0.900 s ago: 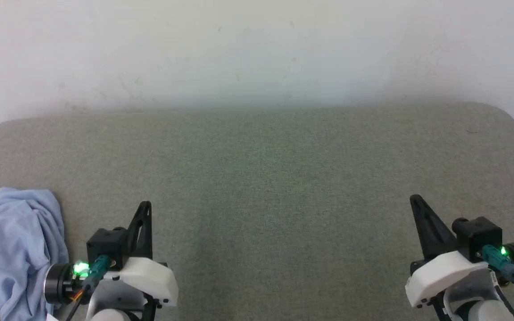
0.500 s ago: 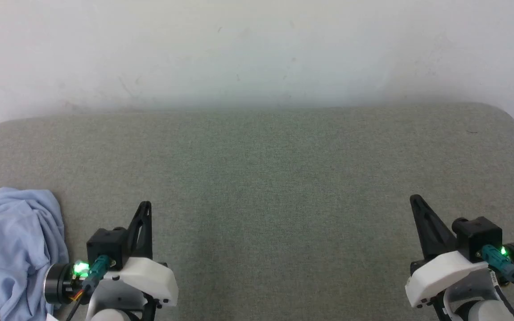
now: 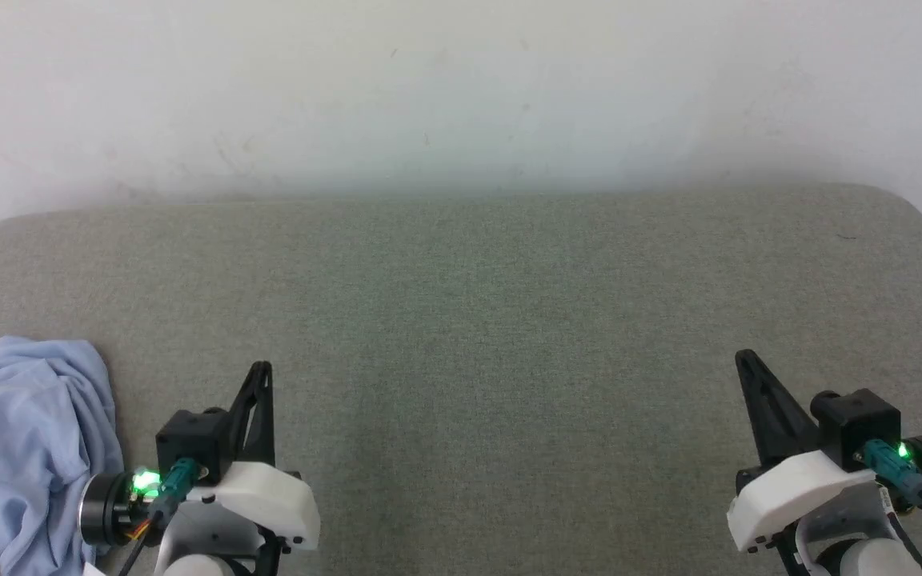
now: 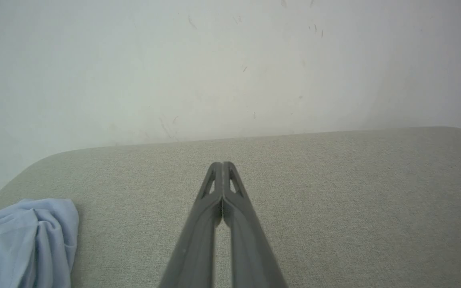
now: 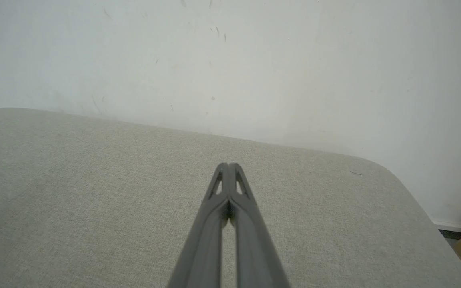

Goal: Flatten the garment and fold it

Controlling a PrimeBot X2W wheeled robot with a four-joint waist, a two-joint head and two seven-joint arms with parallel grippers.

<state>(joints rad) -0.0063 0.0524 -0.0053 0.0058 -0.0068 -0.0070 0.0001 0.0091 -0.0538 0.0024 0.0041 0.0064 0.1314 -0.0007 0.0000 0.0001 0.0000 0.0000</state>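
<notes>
Crumpled shirt (image 3: 21,448) at the near-left corner of the surface (image 3: 493,320); left hand (image 3: 261,368) and right hand (image 3: 741,358) both empty.
The light blue shirt lies bunched at the left edge, just beside the left hand and well apart from the right hand near the right edge. Each hand's two fingers are pressed together, gripping nothing. A white wall (image 3: 461,96) rises behind the far edge.

wall (image 3: 461,88): white, scuffed | cushion (image 3: 493,320): grey-green fabric, against wall
</notes>
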